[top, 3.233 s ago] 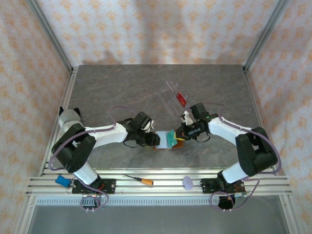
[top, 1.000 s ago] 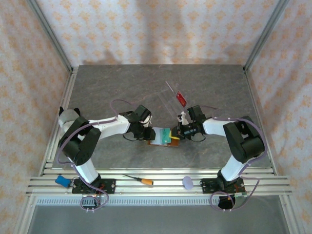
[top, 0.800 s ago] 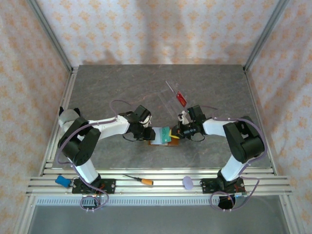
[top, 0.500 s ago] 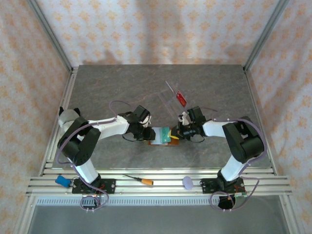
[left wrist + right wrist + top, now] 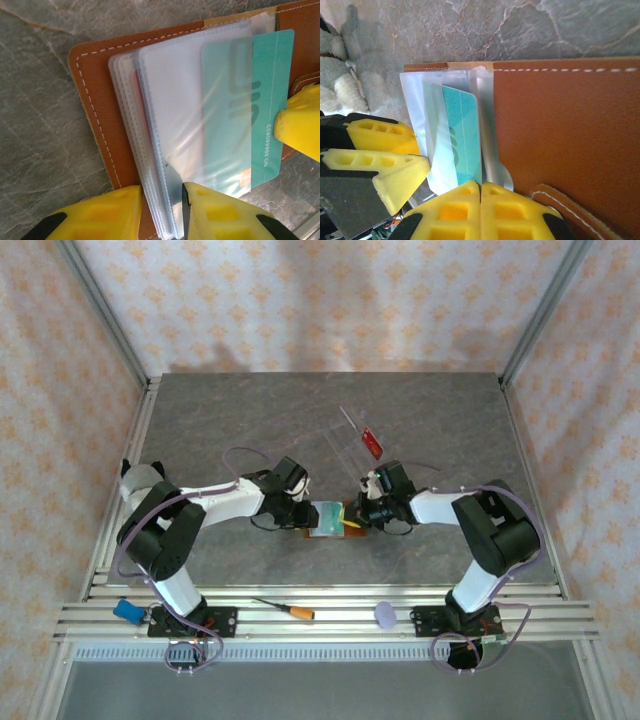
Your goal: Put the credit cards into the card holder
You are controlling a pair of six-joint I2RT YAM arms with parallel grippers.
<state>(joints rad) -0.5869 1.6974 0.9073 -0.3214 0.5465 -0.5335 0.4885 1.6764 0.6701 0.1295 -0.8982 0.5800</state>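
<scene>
As right tool (image 5: 480, 192) edged leftward, teal card (image 5: 250, 110) slid deeper into wallet (image 5: 90, 100).

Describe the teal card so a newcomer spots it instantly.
On the grey marbled table, look front-centre for the open brown leather wallet. A teal-green plastic card sticks partly out of its frosted clear sleeve. Unlike the small red-handled tool farther back, it is teal and carries a printed number.
</scene>
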